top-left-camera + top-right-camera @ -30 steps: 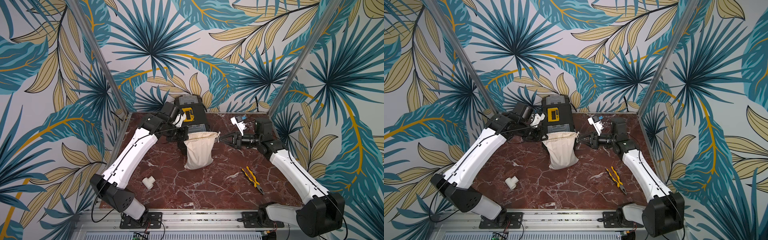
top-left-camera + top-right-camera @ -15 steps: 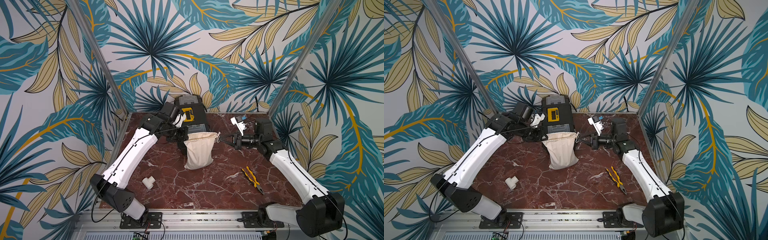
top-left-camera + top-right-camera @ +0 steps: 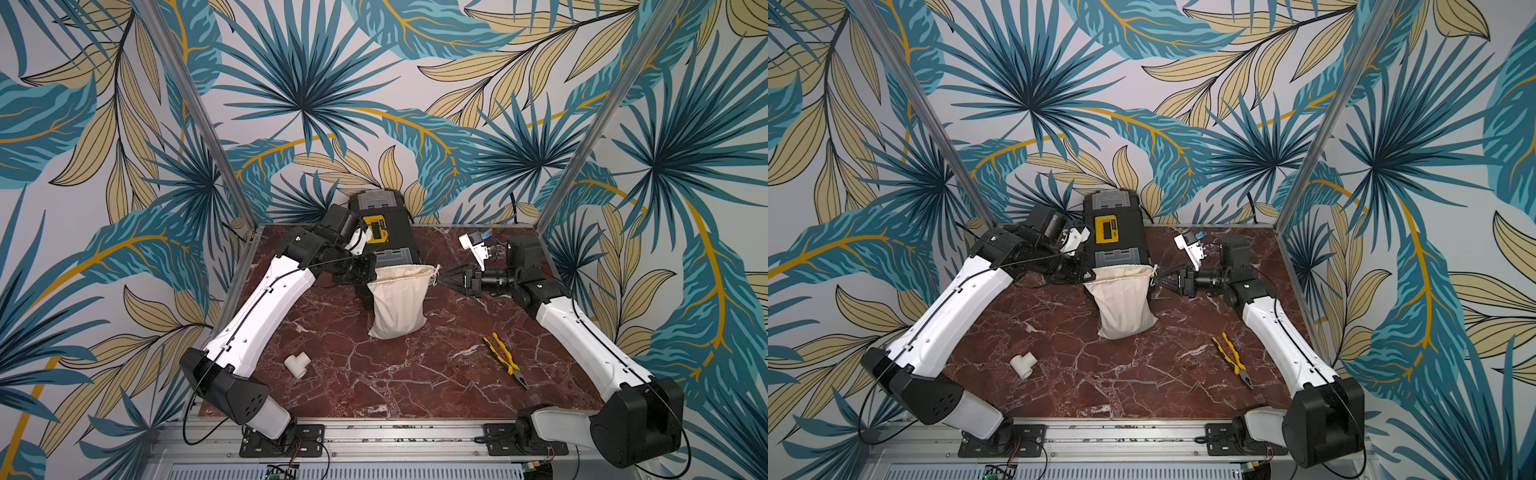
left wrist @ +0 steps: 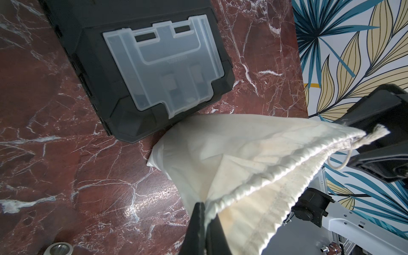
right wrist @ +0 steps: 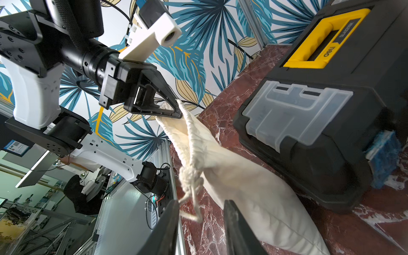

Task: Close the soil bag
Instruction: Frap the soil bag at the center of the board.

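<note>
Far left and near on the red marble table [image 3: 374, 386] sits a small white pipe tee [image 3: 298, 364], well apart from everything else. Further back, the left gripper [image 4: 204, 223] is clamped tight on the gathered hem of the soil bag [image 3: 399, 303], holding that corner of the mouth up off the table. Just behind it stands a black toolbox [image 3: 382, 232] with a yellow handle; the word "deli" reads plainly on the handle [image 5: 329, 51], the smaller print beside it is too fine to make out, and the raised lettering on its clear lid [image 4: 167, 66] is unreadable too. The bag hangs upright at mid-table, its mouth held up in front of the toolbox's near end, its plump bottom below. At the bag's right corner the knotted cord [image 5: 192, 194] dangles between the fingers of the right gripper [image 5: 201, 212], which stand narrowly apart, not pinching it. Right and near lies a pair of yellow-handled pliers [image 3: 505, 359].
</note>
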Action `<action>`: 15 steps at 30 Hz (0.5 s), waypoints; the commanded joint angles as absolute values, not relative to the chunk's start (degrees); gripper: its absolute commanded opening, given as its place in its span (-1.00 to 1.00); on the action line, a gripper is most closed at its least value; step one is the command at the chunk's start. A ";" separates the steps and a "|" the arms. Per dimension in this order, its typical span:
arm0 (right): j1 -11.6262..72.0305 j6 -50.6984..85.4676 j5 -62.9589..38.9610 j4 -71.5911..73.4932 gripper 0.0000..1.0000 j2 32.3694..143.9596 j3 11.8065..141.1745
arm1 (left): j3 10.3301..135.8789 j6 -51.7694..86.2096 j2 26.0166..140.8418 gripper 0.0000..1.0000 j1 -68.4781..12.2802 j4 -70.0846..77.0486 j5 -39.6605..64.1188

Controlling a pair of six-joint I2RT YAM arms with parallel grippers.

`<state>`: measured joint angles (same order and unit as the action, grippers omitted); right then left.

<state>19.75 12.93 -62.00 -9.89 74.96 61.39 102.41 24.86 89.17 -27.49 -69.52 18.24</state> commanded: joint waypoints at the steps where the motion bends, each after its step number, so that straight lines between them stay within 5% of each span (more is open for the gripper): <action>1: 19.51 13.37 -63.86 -7.71 -0.26 75.34 60.15 | 104.31 23.59 89.10 -1.00 -27.12 -70.71 17.86; 15: 19.53 15.24 -65.49 -6.83 -1.00 72.90 58.09 | 104.22 23.89 89.83 -1.00 -27.12 -70.07 17.83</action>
